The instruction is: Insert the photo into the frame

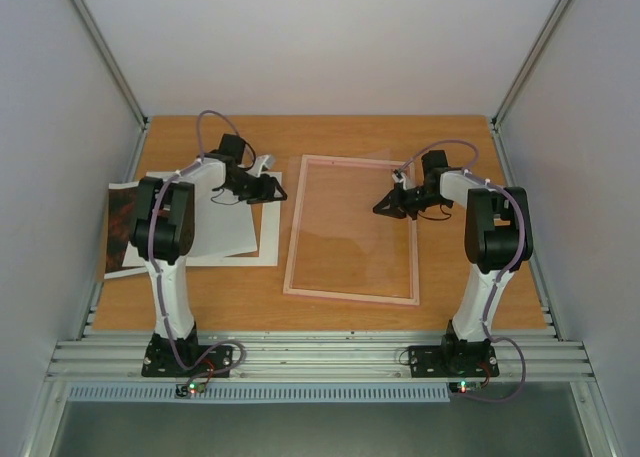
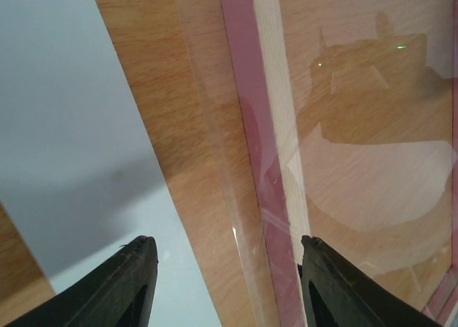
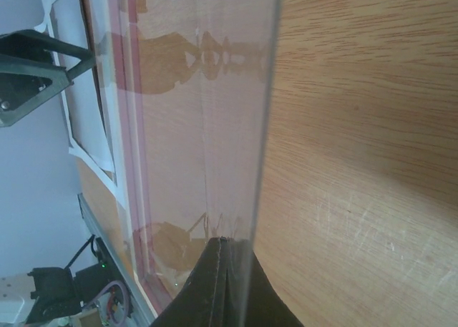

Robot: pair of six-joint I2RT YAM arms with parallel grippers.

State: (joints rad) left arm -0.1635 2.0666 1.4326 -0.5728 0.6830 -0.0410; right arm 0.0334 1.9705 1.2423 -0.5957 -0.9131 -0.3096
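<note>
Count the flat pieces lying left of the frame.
3: the white mat right beside the frame, the plain white sheet over it, and the photo further left, partly behind the left arm. More may lie hidden under the mat or the arm.

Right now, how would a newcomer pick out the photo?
Start at the wooden table's left edge, just left of the left arm. The photo lies flat there, next to the white mat border. It is the only dark, red-toned sheet; its neighbours are white or clear.
</note>
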